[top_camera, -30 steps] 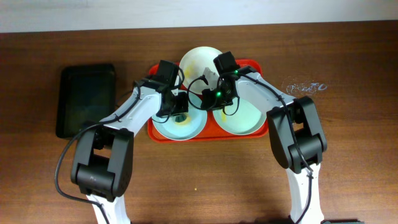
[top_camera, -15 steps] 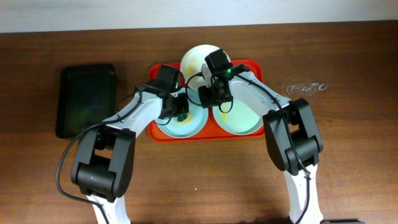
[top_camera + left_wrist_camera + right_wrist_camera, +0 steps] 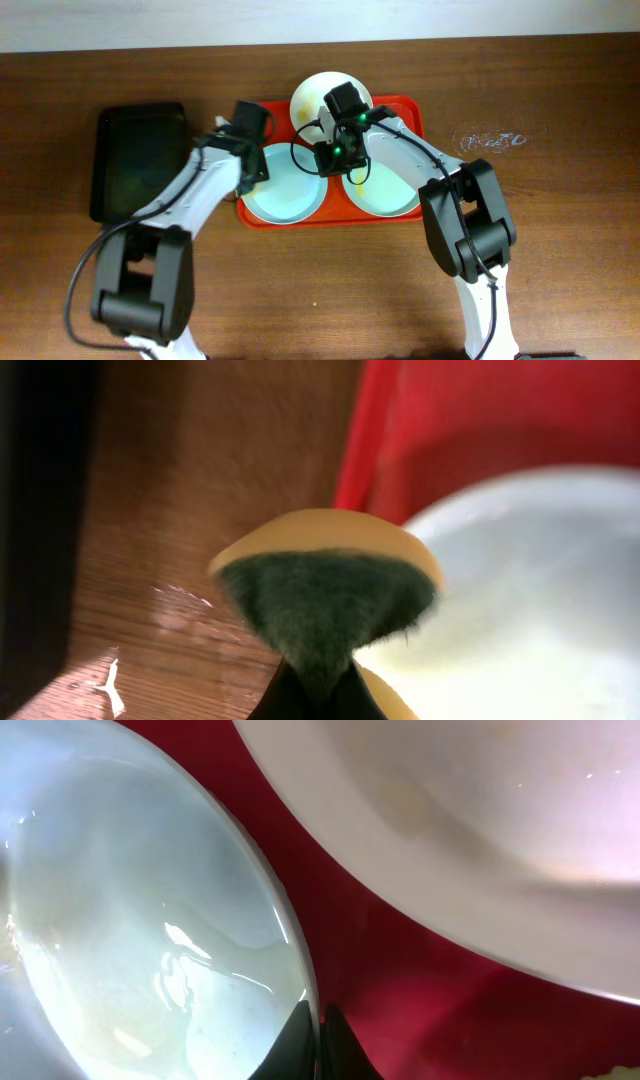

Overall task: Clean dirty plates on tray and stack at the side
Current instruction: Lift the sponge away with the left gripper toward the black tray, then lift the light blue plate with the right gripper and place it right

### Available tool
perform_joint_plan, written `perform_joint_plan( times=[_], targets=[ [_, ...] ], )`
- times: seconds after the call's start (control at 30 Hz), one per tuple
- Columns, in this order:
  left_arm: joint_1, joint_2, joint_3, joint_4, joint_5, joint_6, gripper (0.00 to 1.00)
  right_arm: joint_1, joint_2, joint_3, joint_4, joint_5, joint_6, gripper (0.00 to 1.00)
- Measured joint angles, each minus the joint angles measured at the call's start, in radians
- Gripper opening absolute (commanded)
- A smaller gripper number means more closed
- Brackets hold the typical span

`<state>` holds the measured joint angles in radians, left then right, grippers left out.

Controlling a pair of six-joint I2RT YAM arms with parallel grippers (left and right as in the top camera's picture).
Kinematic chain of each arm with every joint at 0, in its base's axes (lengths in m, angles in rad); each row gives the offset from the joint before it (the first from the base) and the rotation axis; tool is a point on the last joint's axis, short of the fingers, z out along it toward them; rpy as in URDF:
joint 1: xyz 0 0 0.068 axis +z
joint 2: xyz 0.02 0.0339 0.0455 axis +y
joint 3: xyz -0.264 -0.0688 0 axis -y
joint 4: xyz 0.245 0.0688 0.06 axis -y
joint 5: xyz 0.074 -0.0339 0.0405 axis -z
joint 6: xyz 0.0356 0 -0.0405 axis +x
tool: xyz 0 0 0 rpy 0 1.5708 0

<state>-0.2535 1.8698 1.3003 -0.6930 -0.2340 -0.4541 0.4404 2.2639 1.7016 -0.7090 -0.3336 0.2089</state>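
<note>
The red-orange tray (image 3: pixel 408 106) holds three plates: a mint-green one at left (image 3: pixel 288 198), a mint-green one at right (image 3: pixel 388 192), and a cream-white one (image 3: pixel 318 92) at the back. My left gripper (image 3: pixel 250 173) is shut on a yellow sponge with a dark green scouring face (image 3: pixel 330 595), over the tray's left edge (image 3: pixel 450 430) beside the left plate (image 3: pixel 540 580). My right gripper (image 3: pixel 332 165) is shut on the rim of the left mint plate (image 3: pixel 130 920), fingertips (image 3: pixel 313 1025) pinching its edge. The cream plate (image 3: pixel 480 810) lies just beyond, with a faint smear.
A smaller black tray (image 3: pixel 140 160) lies on the wooden table left of the red tray. Whitish scratch marks (image 3: pixel 490 140) show on the table to the right. Bare tray floor (image 3: pixel 400 970) shows between the plates.
My left gripper with the sponge has moved left, off the middle of the left plate to the tray's left edge. My right gripper has stayed on that plate's rim.
</note>
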Motion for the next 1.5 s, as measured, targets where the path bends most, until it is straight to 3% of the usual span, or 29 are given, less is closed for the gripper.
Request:
perform_joint_plan(
  times=[0.17, 0.33, 0.43, 0.63, 0.77, 0.83, 0.87, 0.93, 1.0, 1.07, 1.13, 1.2, 1.27, 1.33, 1.4, 1.5],
  targets=[
    [0.222, -0.098, 0.009, -0.012, 0.283, 0.011, 0.00, 0.016, -0.036, 0.024, -0.080, 0.069, -0.073, 0.04],
    [0.454, -0.098, 0.009, -0.100, 0.321, 0.043, 0.00, 0.208, -0.164, 0.185, -0.158, 0.561, -0.190, 0.04],
    [0.473, -0.098, 0.009, -0.111, 0.297, 0.046, 0.00, 0.297, -0.167, 0.251, -0.150, 0.835, -0.247, 0.04],
    [0.473, -0.098, 0.009, -0.111, 0.286, 0.046, 0.00, 0.447, -0.167, 0.266, 0.063, 1.398, -0.595, 0.04],
    [0.473, -0.098, 0.009, -0.111, 0.286, 0.046, 0.00, 0.472, -0.167, 0.266, 0.250, 1.598, -0.867, 0.04],
    [0.473, -0.098, 0.009, -0.111, 0.285, 0.046, 0.00, 0.472, -0.168, 0.266, 0.251, 1.620, -0.893, 0.04],
    [0.473, -0.098, 0.009, -0.111, 0.285, 0.046, 0.00, 0.472, -0.170, 0.271, 0.163, 1.599, -0.846, 0.04],
    [0.473, -0.098, 0.009, -0.110, 0.283, 0.046, 0.00, 0.466, -0.174, 0.274, -0.057, 1.371, -0.743, 0.04],
    [0.473, -0.098, 0.009, -0.111, 0.283, 0.046, 0.00, 0.459, -0.174, 0.271, -0.014, 1.320, -0.713, 0.04],
    [0.473, -0.098, 0.009, -0.111, 0.283, 0.046, 0.00, 0.455, -0.174, 0.263, 0.172, 1.486, -0.718, 0.04],
    [0.473, -0.098, 0.009, -0.110, 0.283, 0.046, 0.00, 0.444, -0.177, 0.267, 0.094, 1.477, -0.703, 0.04],
    [0.473, -0.098, 0.009, -0.110, 0.282, 0.046, 0.00, 0.415, -0.177, 0.271, -0.151, 1.135, -0.684, 0.04],
    [0.473, -0.098, 0.009, -0.109, 0.283, 0.046, 0.00, 0.344, -0.177, 0.269, -0.165, 0.976, -0.481, 0.04],
    [0.473, -0.098, 0.009, -0.107, 0.283, 0.046, 0.00, 0.190, -0.191, 0.269, -0.165, 0.764, -0.389, 0.04],
    [0.473, -0.098, 0.009, -0.108, 0.283, 0.046, 0.00, -0.099, -0.225, 0.269, -0.174, 0.403, -0.322, 0.04],
    [0.473, -0.098, 0.009, -0.108, 0.282, 0.046, 0.00, -0.445, -0.227, 0.269, -0.223, 0.087, -0.289, 0.04]
  ],
)
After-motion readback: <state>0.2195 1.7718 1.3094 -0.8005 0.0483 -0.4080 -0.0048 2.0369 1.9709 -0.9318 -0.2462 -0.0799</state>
